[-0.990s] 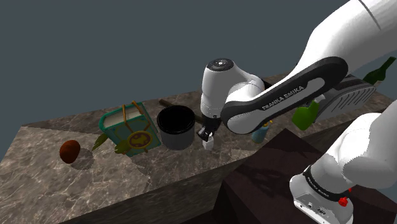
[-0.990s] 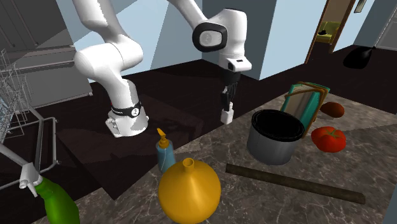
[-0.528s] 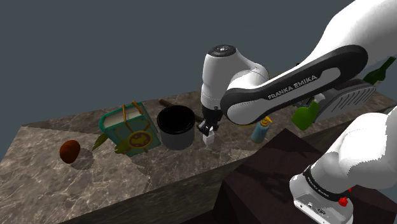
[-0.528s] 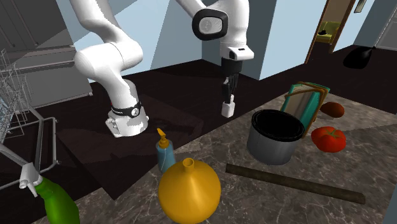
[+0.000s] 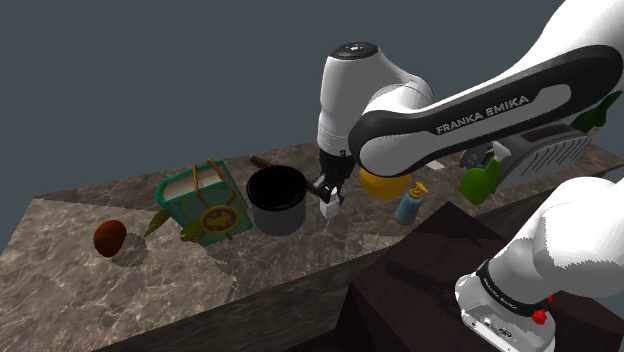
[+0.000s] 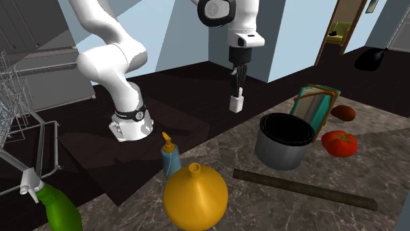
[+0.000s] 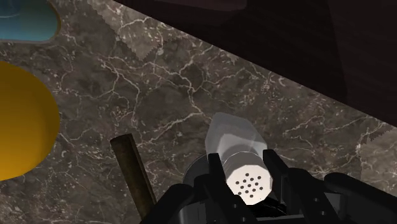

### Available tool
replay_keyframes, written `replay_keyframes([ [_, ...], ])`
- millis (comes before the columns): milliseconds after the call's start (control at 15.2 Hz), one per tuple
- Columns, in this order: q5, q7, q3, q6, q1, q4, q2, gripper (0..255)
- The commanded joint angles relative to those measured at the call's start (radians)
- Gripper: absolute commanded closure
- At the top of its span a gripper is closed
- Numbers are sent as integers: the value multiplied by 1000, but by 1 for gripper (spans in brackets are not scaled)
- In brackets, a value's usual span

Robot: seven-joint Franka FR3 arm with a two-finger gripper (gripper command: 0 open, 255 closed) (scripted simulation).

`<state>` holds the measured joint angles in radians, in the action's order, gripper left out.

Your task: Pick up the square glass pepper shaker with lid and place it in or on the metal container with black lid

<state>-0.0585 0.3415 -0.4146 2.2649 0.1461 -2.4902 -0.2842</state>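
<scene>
— carrying step. pincer [image 5: 329, 196] clamped on the pepper shaker [image 5: 331, 210] near its perforated lid [image 7: 249, 182], clear body hanging below.
— where's the shaker?
— in the air above the counter [image 5: 70, 290], close to the edge facing the stand, just beside the metal container [image 5: 278, 220].
— how to finish?
— container looks closed with a black lid. i'd raise until the shaker's base clears that lid, slide across until centred over the lid, lower it on top, then let go.
— risks?
— grip sits high on the shaker, so it may swing or slip. move slowly. a low path would clip the rim. release only once the base is nearly down.
</scene>
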Motion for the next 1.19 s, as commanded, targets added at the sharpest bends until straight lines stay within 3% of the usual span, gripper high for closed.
replay_keyframes([
  [0, -5, -5, 4, -32, 2, 17, -15, 255],
  [528, -17, -23, 21, -149, 6, 84, -67, 255],
  [1122, 130, 20, 8, -226, -52, 484, 278, 255],
])
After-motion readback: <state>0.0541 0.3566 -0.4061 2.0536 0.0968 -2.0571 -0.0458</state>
